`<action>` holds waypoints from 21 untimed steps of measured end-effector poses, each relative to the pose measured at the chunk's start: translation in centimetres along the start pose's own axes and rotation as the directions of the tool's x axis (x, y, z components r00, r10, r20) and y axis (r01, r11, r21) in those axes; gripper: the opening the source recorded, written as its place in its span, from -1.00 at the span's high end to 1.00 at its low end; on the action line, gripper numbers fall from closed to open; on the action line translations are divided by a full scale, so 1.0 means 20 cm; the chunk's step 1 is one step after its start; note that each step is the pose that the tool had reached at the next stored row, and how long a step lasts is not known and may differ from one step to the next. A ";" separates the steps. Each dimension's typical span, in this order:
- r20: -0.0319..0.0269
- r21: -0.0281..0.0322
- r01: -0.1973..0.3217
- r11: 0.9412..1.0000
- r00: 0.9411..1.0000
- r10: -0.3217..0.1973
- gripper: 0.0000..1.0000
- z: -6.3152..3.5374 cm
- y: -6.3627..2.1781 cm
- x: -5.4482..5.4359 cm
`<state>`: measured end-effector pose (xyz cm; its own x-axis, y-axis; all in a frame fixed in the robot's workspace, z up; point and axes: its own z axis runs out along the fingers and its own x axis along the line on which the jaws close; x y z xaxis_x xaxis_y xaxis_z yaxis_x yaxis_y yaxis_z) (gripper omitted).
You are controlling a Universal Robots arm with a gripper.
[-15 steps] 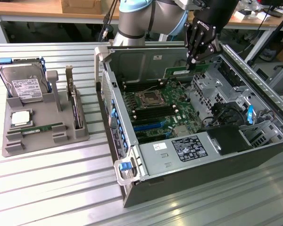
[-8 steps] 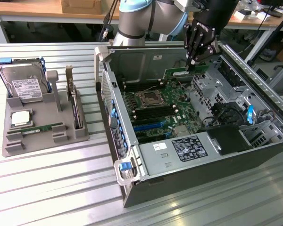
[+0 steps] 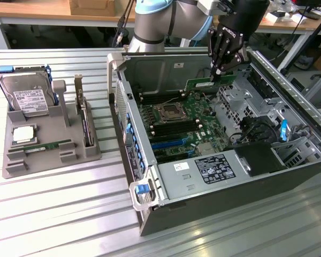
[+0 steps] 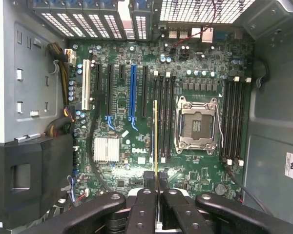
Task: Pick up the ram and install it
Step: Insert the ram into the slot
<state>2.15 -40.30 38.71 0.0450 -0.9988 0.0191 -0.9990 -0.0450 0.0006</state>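
Ribbed grey metal table (image 3: 53,214) carries everything, and the biggest thing on it is the grey steel computer case (image 3: 214,201). It lies on its side with the panel off, so its green motherboard (image 3: 176,126) faces up and I can reach the long black memory slots (image 4: 165,112) from straight above. Beside those slots the square silver processor socket (image 4: 198,124) stands empty.

Well apart, toward the exterior view's left, a grey moulded plastic tray (image 3: 16,168) keeps each part in its own recess. A silver hard drive (image 3: 29,99) leans at the back, a square silver processor chip (image 3: 22,134) lies flat, a tall expansion card (image 3: 85,123) stands on edge, and another green memory stick (image 3: 45,145) rests in the front groove.

My black gripper (image 3: 218,72) hangs inside the case near its far wall, fingers pinched tight on the ram (image 3: 203,84), the long thin green circuit-board stick. I hold it by its upper edge, upright, so its contact edge points down at the board. In the wrist view it runs parallel to the slots just beside the socket; I judge it lined up above them but not seated
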 end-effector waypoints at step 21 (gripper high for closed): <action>0.000 0.000 0.000 1.000 1.000 0.000 0.76 0.038 0.000 0.00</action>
<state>2.15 -40.30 37.94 0.0450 -0.9988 0.0190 -0.9990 -0.0450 0.0006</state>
